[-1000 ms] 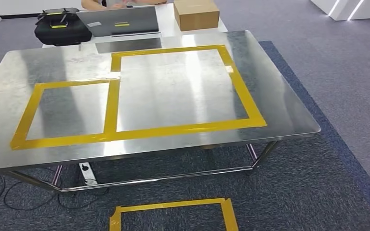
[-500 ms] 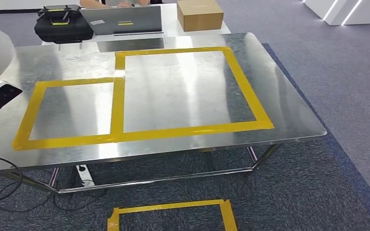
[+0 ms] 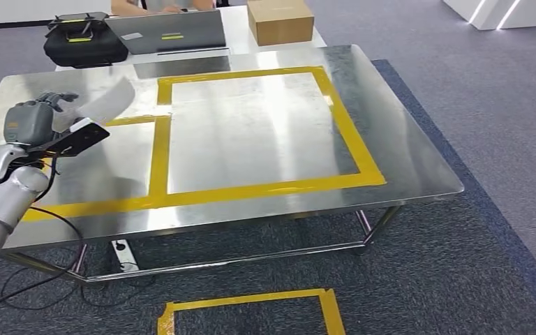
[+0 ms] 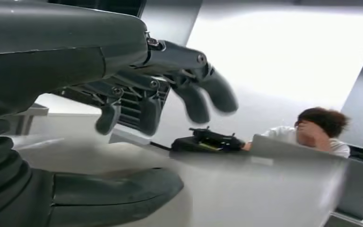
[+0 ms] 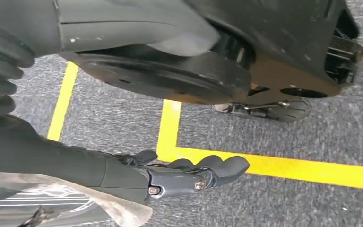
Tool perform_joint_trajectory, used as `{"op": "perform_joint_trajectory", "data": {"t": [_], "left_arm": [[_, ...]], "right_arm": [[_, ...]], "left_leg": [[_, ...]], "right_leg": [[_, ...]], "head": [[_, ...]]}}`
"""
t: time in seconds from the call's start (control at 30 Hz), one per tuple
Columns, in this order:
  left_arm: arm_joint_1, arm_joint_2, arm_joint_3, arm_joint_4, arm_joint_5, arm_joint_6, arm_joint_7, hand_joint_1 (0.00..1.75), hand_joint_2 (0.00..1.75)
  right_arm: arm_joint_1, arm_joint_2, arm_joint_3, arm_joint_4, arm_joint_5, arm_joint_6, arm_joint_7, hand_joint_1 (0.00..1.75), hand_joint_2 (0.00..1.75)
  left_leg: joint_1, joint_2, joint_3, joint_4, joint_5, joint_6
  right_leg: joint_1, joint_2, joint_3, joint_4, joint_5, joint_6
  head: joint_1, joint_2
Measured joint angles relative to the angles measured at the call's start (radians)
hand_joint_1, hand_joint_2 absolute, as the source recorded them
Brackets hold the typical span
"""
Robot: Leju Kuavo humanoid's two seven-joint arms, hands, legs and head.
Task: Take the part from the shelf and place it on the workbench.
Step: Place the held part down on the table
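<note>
Two hands are in view, and neither grasp can be confirmed.

1. Left hand: raised over the left edge of the counter. In the left wrist view the fingers are bent above the thumb with an open gap, and nothing is visible between them. Whether the hand holds anything cannot be told.
2. Pale shape: blurred, just right of the left fingers in the head view, above the counter at upper left. It is probably the part, though the blur hides its outline and any contact with the hand.
3. Right hand: hangs over the carpet, fingers curled together. A clear film over something striped lies at lower left of that frame, beside the wrist. Whether it is held cannot be told.

Handling, as a judgement:
- The shape reads as thin, light, rigid plastic with a smooth, slippery surface.
- Take hold at an edge, thumb opposing fingers. Avoid a fingertip-only pinch.
- Expect sliding on the polished steel counter. Set it down flat inside the yellow tape.

Markings:
- An orange patch on the back of the left hand is too small to read.
- The laptop at top carries a pale and a yellow-green sticker, both illegible.
- The box and the black bag show no legible text.
</note>
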Motion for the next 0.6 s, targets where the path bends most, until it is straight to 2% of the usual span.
{"op": "perform_joint_trajectory", "data": {"t": [0.07,0.1,0.13,0.17,0.2,0.23,0.3,0.33,0.43,0.47,0.53,0.6], "left_arm": [[-0.005,-0.004,-0.008,0.002,0.002,0.0,0.002,0.0,1.75],[-0.005,-0.007,-0.012,0.004,0.002,-0.001,0.003,0.0,1.75],[-0.004,-0.009,-0.016,0.005,0.002,-0.001,0.003,0.0,1.75],[-0.003,-0.011,-0.02,0.006,0.002,-0.001,0.003,0.0,1.75],[-0.003,-0.012,-0.022,0.007,0.002,0.0,0.003,0.0,1.75],[-0.005,-0.013,-0.023,0.007,0.002,0.0,0.003,0.0,1.75],[-0.01,-0.014,-0.025,0.007,0.002,0.0,0.003,0.0,1.75],[-0.012,-0.015,-0.026,0.007,0.002,0.0,0.003,0.0,1.75],[-0.014,-0.017,-0.028,0.007,0.002,0.0,0.003,0.0,1.75],[-0.015,-0.018,-0.029,0.007,0.002,0.0,0.003,0.0,1.75],[-0.017,-0.02,-0.03,0.007,0.002,0.0,0.003,0.0,1.75],[-0.016,-0.023,-0.031,0.008,0.004,-0.001,0.003,0.0,0.87]], "right_arm": [[0.0,0.0,0.0,0.0,0.0,0.001,0.0,0.0,0.0],[0.001,0.0,0.0,0.0,0.0,0.002,0.0,0.0,0.0],[0.002,-0.001,0.0,0.0,0.0,0.002,0.0,0.0,0.0],[0.002,-0.001,0.0,0.0,0.0,0.003,0.0,0.0,0.0],[0.002,-0.001,0.0,0.0,0.0,0.003,0.0,0.0,0.0],[0.001,-0.001,0.0,0.0,0.0,0.003,0.0,0.0,0.0],[0.001,-0.001,0.0,0.0,0.0,0.003,0.0,0.0,0.0],[0.001,-0.001,0.0,0.0,0.0,0.003,0.001,0.0,0.0],[0.003,-0.001,0.0,0.0,0.0,0.003,0.001,0.0,0.0],[0.002,-0.001,0.0,0.0,0.0,0.003,0.001,0.0,0.0],[0.002,-0.001,0.0,0.0,0.0,0.003,0.0,0.0,0.0],[0.003,-0.002,0.0,0.0,0.0,0.003,0.001,0.0,0.0]], "left_leg": [[0.001,-0.001,-0.055,0.125,-0.063,-0.005],[0.001,-0.001,-0.082,0.185,-0.084,-0.007],[0.001,-0.001,-0.099,0.218,-0.089,-0.007],[0.001,-0.001,-0.097,0.213,-0.073,-0.006],[0.0,-0.001,-0.077,0.169,-0.041,-0.004],[0.0,-0.001,-0.045,0.099,-0.003,0.0],[-0.005,-0.001,0.013,-0.021,0.041,0.009],[-0.007,-0.001,0.026,-0.05,0.045,0.012],[-0.008,-0.002,0.03,-0.066,0.045,0.024],[-0.006,-0.001,0.032,-0.07,0.047,0.03],[-0.002,0.001,0.035,-0.076,0.051,0.039],[-0.002,0.001,0.034,-0.075,0.051,0.041]], "right_leg": [[0.0,0.001,0.0,0.0,0.0,-0.005],[0.001,0.002,0.001,0.0,-0.001,-0.006],[0.001,0.003,0.001,0.0,-0.001,-0.006],[0.002,0.004,0.002,0.001,-0.002,-0.006],[0.002,0.005,0.004,0.001,-0.002,-0.006],[0.003,0.006,0.006,0.002,-0.003,-0.005],[0.006,0.007,0.006,0.004,-0.005,0.001],[0.007,0.007,0.005,0.005,-0.006,0.005],[0.006,0.007,0.001,0.005,-0.006,0.019],[0.005,0.006,-0.005,0.016,-0.016,0.025],[0.002,0.004,-0.046,0.098,-0.065,0.037],[-0.002,0.002,-0.11,0.234,-0.124,0.045]], "head": [[-0.004,0.0],[-0.003,0.0],[-0.004,0.0],[-0.004,0.0],[-0.003,0.0],[-0.004,0.0],[-0.003,0.0],[-0.003,0.0],[-0.002,0.0],[-0.001,0.0],[0.0,0.0],[0.002,0.0]]}}
